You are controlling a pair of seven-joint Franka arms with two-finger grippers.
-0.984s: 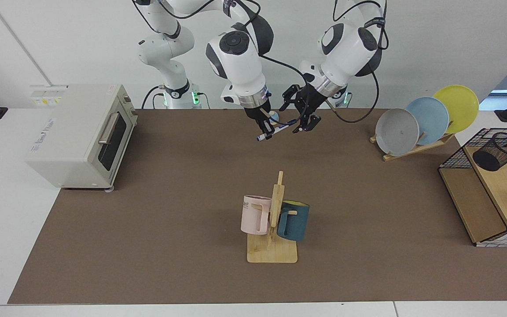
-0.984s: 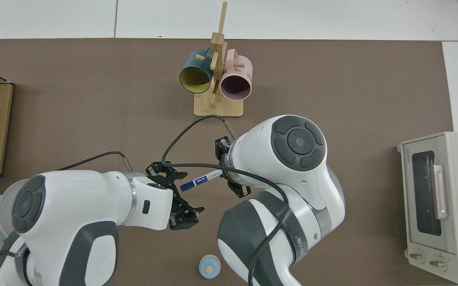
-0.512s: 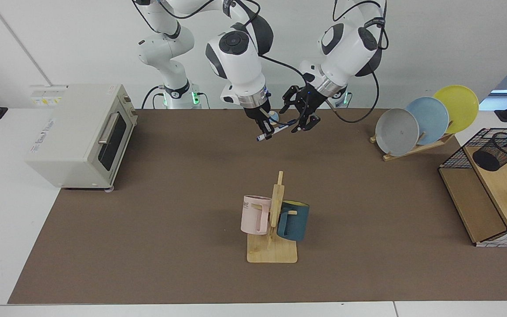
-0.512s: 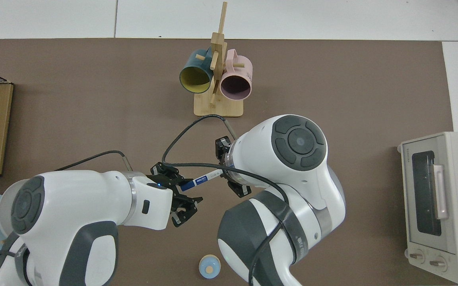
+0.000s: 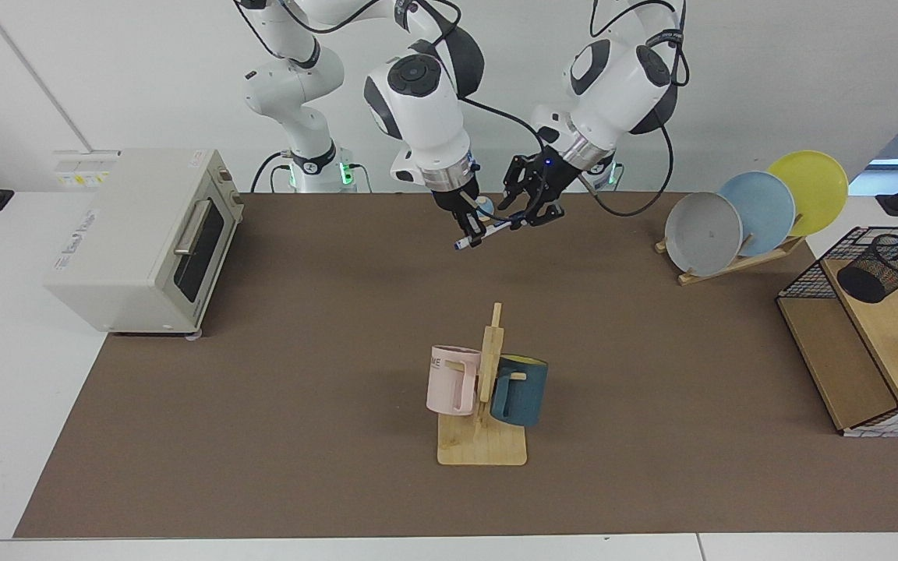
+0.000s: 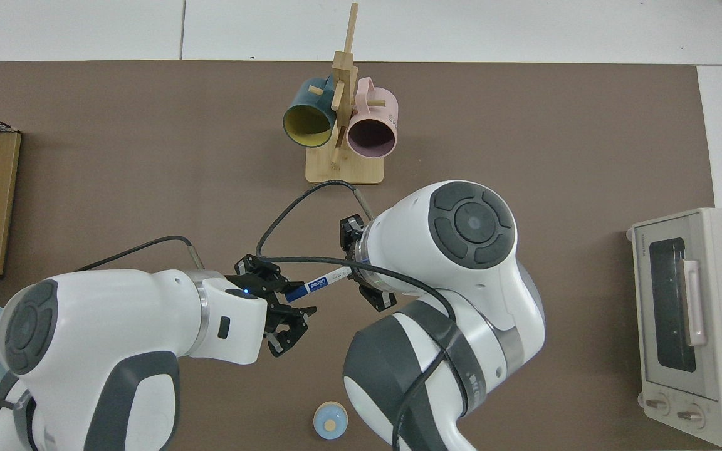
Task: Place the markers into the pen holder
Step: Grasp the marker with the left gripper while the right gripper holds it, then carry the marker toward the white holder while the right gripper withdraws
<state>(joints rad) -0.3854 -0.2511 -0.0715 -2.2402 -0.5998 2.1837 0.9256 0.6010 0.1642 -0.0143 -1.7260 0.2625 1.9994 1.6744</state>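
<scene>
Marker [image 5: 488, 231] hangs in the air above the far middle of the bench [image 5: 340, 327], tilted, its white barrel pinched in the right claw [image 5: 471, 227], whose fingers are clamped on it. Its dark blue cap end [image 6: 295, 292] points toward the left claw [image 5: 531, 212], which sits at that end with the cap between its fingers; whether those fingers have closed onto the cap I cannot tell, though a narrow gap still shows between them from above. Both arms reach in from the far edge and meet there. Well apart, at the bench's end on the left arm's side, the pen holder [image 5: 883, 267] stands upright on the upper wooden shelf of a wire rack [image 5: 870, 351]. Beside the rack is a plate stand [image 5: 753, 214]. A mug tree [image 5: 484, 389] stands near the front, and a toaster oven [image 5: 141, 238] sits at the opposite end.
</scene>
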